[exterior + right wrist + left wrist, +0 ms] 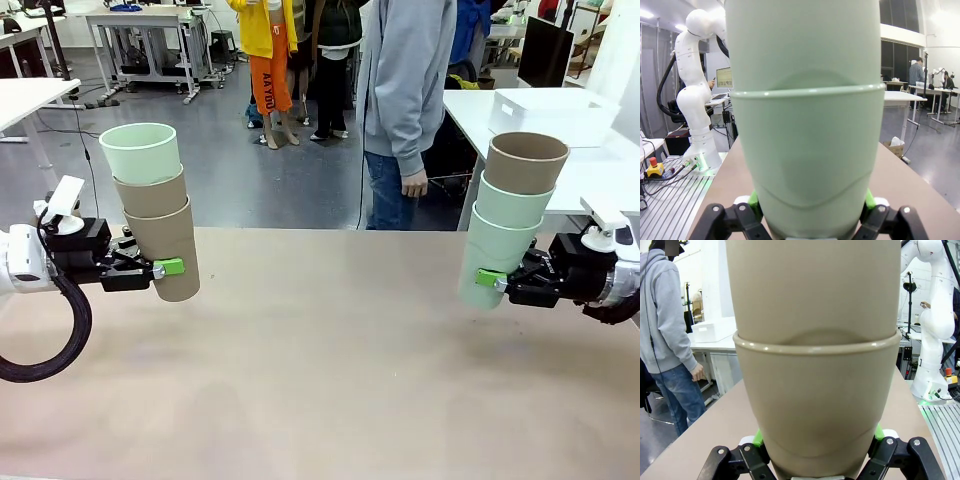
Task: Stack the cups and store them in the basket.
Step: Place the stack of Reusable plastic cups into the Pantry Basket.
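Tan cups (pixel 160 235) under one mint cup (pixel 140 152) sit pinched in our left gripper (pixel 168 268); our right gripper (pixel 490 280) clamps a mint-bottomed stack (pixel 510 225). The basket (pixel 555 112) stands beyond our right gripper, well apart.

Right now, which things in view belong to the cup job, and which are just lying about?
Job:
- left stack, three cups, held by the left gripper
- right stack, three cups, held by the right gripper
- basket, on the right side table

Just around:
- person in a grey hoodie
- left side table
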`<state>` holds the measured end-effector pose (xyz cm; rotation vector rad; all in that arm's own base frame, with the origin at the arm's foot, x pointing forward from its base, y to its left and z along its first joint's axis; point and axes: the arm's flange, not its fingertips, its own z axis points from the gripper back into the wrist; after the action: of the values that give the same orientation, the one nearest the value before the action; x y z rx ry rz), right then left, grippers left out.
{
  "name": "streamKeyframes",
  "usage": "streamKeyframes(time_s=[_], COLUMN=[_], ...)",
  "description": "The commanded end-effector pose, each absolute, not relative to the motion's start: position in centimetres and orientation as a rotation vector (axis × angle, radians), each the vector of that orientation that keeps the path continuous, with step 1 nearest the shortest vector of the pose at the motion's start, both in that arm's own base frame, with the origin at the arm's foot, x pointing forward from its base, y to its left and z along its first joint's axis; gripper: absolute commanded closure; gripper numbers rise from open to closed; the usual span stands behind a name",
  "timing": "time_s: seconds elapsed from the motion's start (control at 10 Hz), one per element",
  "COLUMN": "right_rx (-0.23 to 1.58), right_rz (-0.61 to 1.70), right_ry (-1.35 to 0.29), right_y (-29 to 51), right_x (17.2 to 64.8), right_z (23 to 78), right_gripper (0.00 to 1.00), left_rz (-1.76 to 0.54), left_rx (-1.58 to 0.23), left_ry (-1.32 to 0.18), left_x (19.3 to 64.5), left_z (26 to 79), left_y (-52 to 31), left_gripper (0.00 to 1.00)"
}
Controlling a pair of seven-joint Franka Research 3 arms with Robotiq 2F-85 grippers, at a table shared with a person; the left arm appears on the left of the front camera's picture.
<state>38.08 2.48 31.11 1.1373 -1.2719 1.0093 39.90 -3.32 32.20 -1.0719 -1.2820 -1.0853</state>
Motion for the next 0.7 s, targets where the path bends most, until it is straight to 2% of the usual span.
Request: streamKeyframes(time_s=[0.0,0.6], right_rx=[1.132,1.132], right_rz=[1.016,1.016], right_ry=[-1.281,-1.281], right_y=[2.40,2.40], right_x=[38.11,38.11], right_z=[31.54,31.54], right_gripper=[0.16,0.16], left_rz=[-1.088,-1.088], left_rx=[-1.078,-1.078], left_ry=[-1.297,-1.297], left_x=[39.88,39.88], left_z=[32.64,32.64], left_y=[-3.30,-3.30], left_gripper=[0.16,0.16])
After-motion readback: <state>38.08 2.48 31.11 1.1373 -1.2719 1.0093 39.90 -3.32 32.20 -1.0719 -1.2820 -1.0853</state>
